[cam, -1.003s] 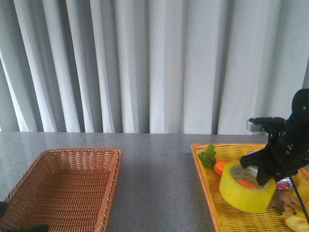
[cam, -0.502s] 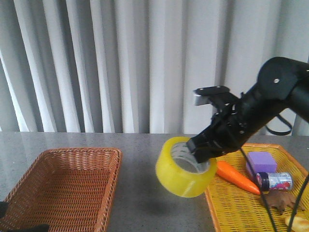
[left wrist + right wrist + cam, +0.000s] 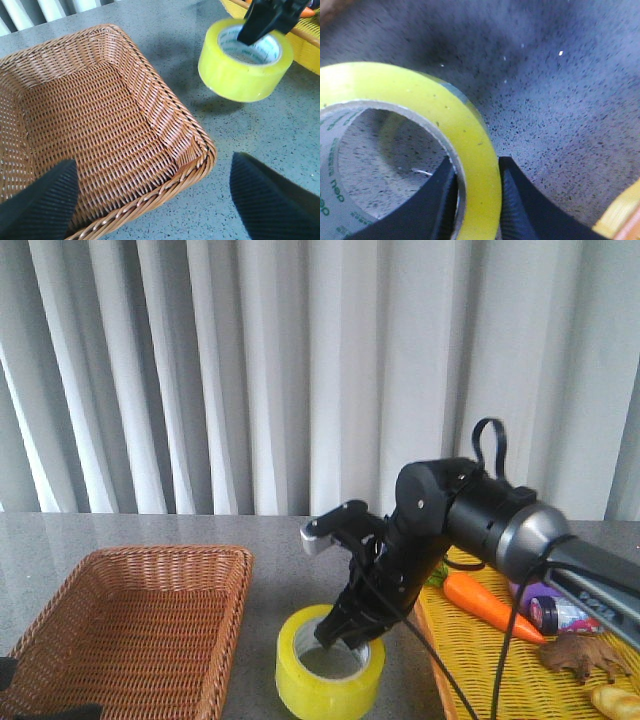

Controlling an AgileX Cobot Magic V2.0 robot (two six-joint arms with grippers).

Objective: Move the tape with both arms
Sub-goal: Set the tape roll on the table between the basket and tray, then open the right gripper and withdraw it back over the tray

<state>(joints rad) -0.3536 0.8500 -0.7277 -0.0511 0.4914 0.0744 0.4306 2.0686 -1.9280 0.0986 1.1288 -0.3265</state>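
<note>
The tape (image 3: 330,682) is a wide yellow roll with a white printed core, low over the grey table between the basket and the tray. My right gripper (image 3: 347,628) reaches down from the right and is shut on the roll's wall, one finger inside the core and one outside. The right wrist view shows the yellow wall (image 3: 470,140) pinched between the fingers of this gripper (image 3: 477,175). In the left wrist view the tape (image 3: 240,75) lies beyond the basket's corner. My left gripper (image 3: 152,160) is open and empty above the basket's near corner.
A brown wicker basket (image 3: 225,570) stands at the left, its corner rim (image 3: 200,145) close to the tape. A yellow tray (image 3: 470,680) at the right holds a carrot (image 3: 490,605), a purple block (image 3: 528,592), a small jar (image 3: 570,615) and a dried leaf (image 3: 580,655).
My right arm lifted the tape out of the yellow tray, carried it left and now holds it above the table between the basket and the tray.
</note>
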